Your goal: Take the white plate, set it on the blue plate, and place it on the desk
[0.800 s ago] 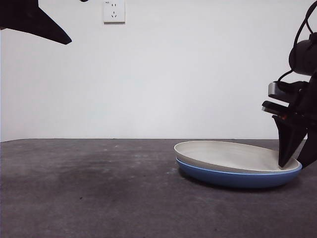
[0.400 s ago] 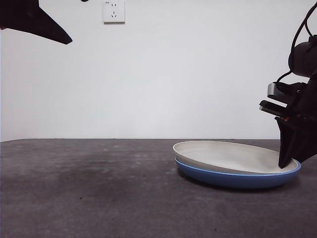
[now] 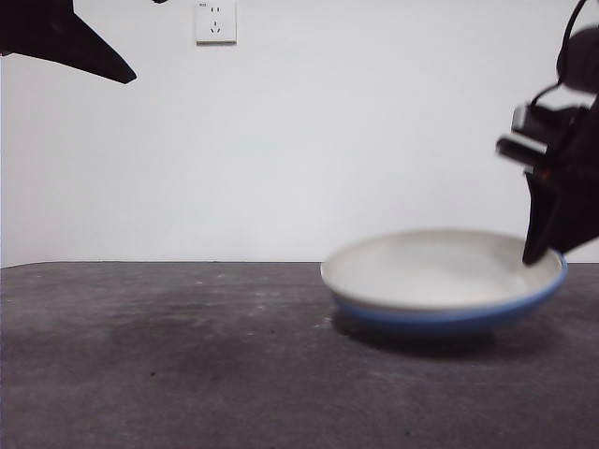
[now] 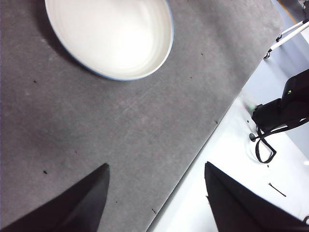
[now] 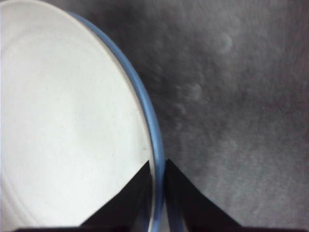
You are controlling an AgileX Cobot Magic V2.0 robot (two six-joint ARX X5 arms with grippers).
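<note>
Clearly, right gripper (image 5: 157, 169) pinches both rims, white plate (image 3: 440, 267) nested in blue plate (image 3: 440, 316).

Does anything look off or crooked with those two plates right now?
Yes. The stacked white plate and blue plate are tilted, their gripped side raised off the desk. The right gripper pinches both rims together, not the white plate alone. No cracks or spills show.

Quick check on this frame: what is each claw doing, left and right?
Left claw: open, holding nothing, away from the plates.
Right claw: shut on the rims of the white plate and blue plate, stacked.
</note>
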